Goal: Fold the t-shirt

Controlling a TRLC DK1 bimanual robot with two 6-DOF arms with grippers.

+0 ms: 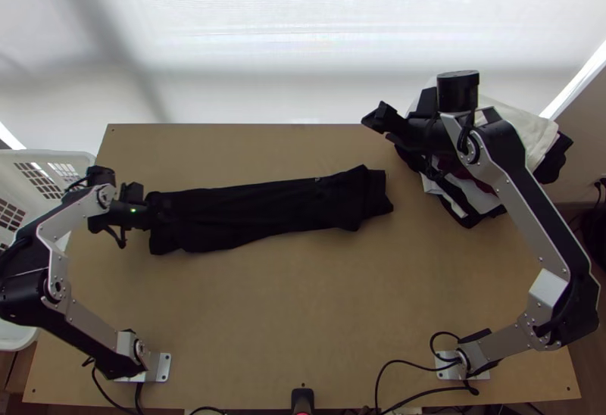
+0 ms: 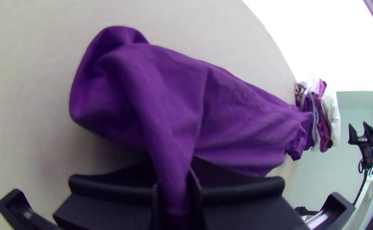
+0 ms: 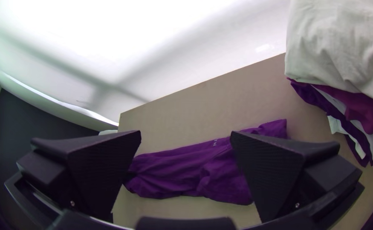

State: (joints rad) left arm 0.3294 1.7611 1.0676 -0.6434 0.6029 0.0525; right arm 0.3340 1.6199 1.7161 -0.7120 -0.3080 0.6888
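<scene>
Clamped on a bunched ridge of cloth at the t-shirt's left end with left end effector, close to the counter's left edge. In left wrist view, pulled up narrow between the fingers, with a rounded, loose fold bulging out beside the grip.

From there, running as a long, narrow strip across the counter: t-shirt. Lying nearer the far edge than the near one, roughly parallel to both, ending right of the middle. Black in top view, purple in both wrist views. Folded into layers, but can't tell how many. Fairly straight along the far side, wavier along the near side. Creased lengthwise, puckered mid-strip. Uneven at the right end, with a pointed flap and layers stepping out past it. Marked with small pale print by the far side, toward that end.

Up by the far edge, toward the far right corner, with right end effector: spread wide, gripping nothing.

Beyond, at the far right corner: heaped pile of clothes, white on top, maroon and dark below. Past the left edge, toward the far left corner: white slotted basket.
</scene>
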